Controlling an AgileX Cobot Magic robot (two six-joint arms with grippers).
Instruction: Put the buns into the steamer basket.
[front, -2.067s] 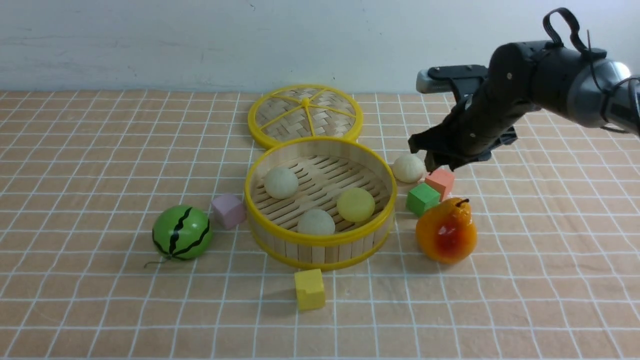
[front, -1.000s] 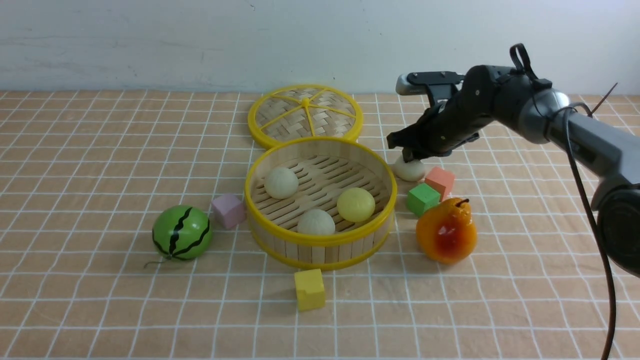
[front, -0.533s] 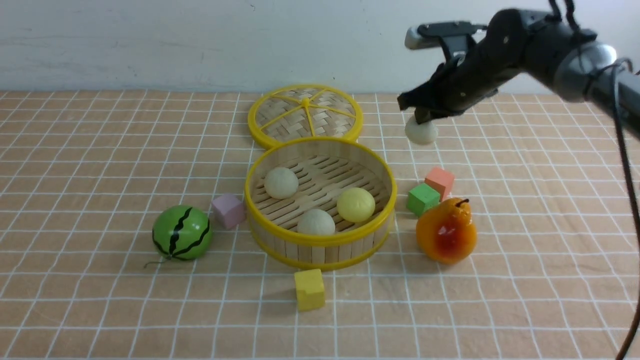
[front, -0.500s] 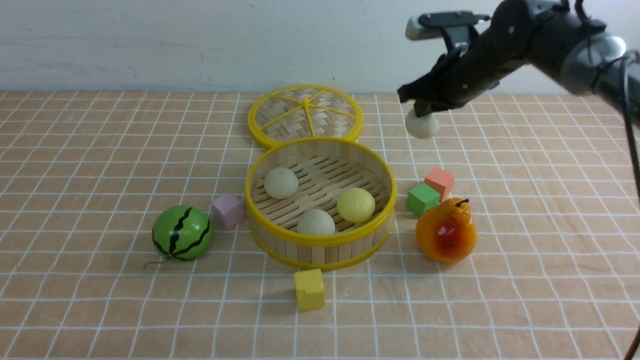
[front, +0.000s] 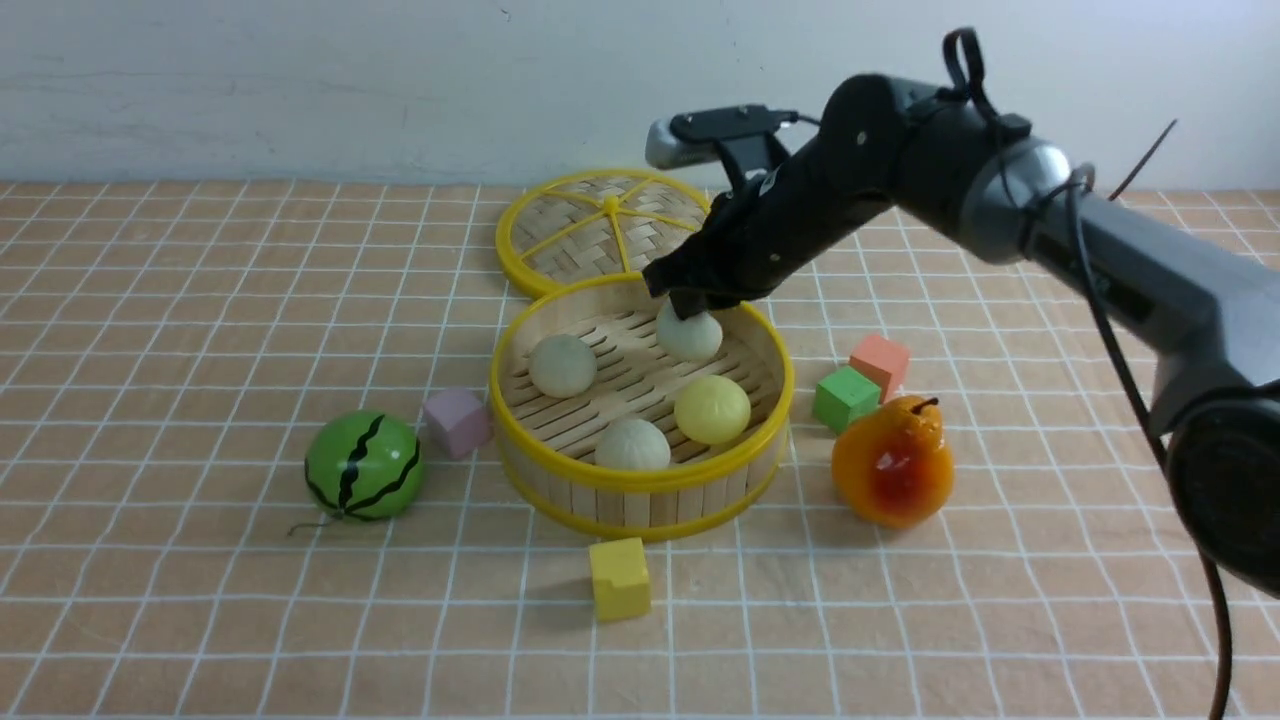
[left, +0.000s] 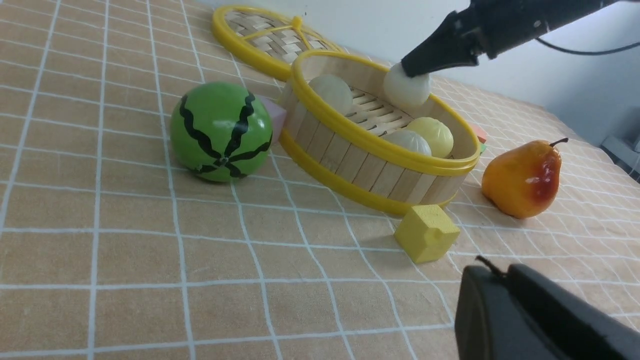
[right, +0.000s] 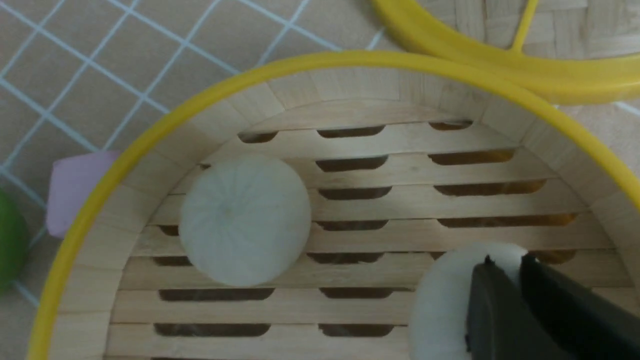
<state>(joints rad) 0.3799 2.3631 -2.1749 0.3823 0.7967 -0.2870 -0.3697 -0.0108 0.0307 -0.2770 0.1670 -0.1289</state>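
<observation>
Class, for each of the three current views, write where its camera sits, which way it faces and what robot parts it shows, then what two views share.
Front: between the arms, facing forward and down at the basket; shows the right arm and hand.
Left wrist: on the left arm, looking low across the table past the melon; shows its own fingertips and the right hand.
Right wrist: on the right arm, looking down into the basket; shows its own fingertips at a bun.
Shared by front and left wrist: the pear.

The right claw (right: 505, 265) hides part of its bun (right: 440, 305). The right wrist view's edge crops the watermelon ball (right: 10, 240).
</observation>
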